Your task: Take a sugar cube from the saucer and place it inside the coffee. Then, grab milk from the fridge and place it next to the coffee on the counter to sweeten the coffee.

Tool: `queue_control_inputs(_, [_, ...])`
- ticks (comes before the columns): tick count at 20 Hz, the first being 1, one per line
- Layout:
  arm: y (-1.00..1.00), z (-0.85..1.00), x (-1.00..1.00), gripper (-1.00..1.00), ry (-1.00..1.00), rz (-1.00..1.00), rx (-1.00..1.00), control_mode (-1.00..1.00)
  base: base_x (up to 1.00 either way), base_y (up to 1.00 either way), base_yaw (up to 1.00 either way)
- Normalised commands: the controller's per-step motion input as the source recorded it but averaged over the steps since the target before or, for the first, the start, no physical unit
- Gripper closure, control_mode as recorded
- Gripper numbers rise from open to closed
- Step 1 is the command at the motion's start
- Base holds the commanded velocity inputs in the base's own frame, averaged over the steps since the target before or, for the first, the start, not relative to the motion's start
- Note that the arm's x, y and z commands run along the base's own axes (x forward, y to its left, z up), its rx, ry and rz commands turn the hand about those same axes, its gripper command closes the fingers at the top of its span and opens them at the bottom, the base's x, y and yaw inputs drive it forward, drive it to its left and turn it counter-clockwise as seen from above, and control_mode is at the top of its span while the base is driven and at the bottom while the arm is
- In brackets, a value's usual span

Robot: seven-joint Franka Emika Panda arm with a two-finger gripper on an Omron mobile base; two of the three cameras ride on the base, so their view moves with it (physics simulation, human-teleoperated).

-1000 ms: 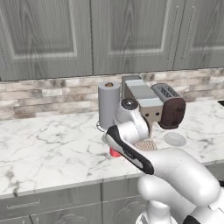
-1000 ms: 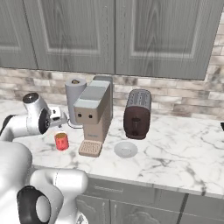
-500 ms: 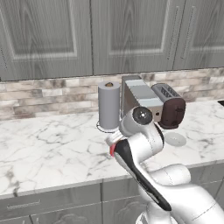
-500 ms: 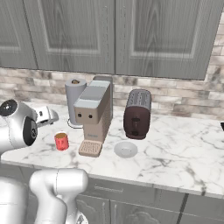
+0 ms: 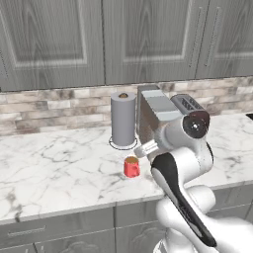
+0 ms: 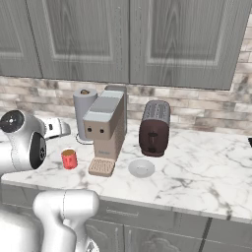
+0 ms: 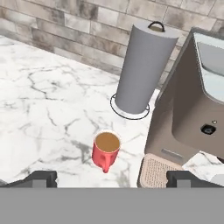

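The coffee [image 5: 131, 167] [image 6: 69, 158] [image 7: 106, 151], a small red mug of brown liquid, stands on the white marble counter [image 5: 59, 168] [image 6: 197, 172] in front of the paper towel roll. The pale round saucer [image 6: 141, 168] lies to the right of the coffee machine's drip tray. I cannot make out the sugar cube on it. My gripper [image 7: 112, 179] is open with nothing between its fingers, and it hovers above the mug, a little to the near side. The milk and the fridge are out of view.
A grey paper towel roll [image 5: 123, 120] [image 7: 142, 70] stands at the brick backsplash. Beside it are a grey coffee machine [image 6: 106, 130] [image 7: 192, 113] and a dark toaster [image 6: 154, 128]. Grey wall cabinets hang above. My white arm [image 5: 183, 163] hides the counter right of the mug in the left base view.
The arm has swung right and back, uncovering the red mug in the left base view. The gripper stays open. Nothing on the counter has moved.
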Motion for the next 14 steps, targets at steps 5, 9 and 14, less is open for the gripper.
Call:
queue_control_inputs(5, [-0.28, 0.05, -0.08, -1.0, 0.01, 0.0, 0.09, -1.0, 0.0, 0.0, 0.0])
queue_control_inputs(9, [0.0, 0.0, 0.0, -1.0, 0.0, 0.0, 0.0, 1.0, -0.15, -0.02, 0.02])
queue_control_inputs(14, [0.0, 0.0, 0.0, -1.0, 0.0, 0.0, 0.0, 1.0, -0.92, -0.15, 0.3])
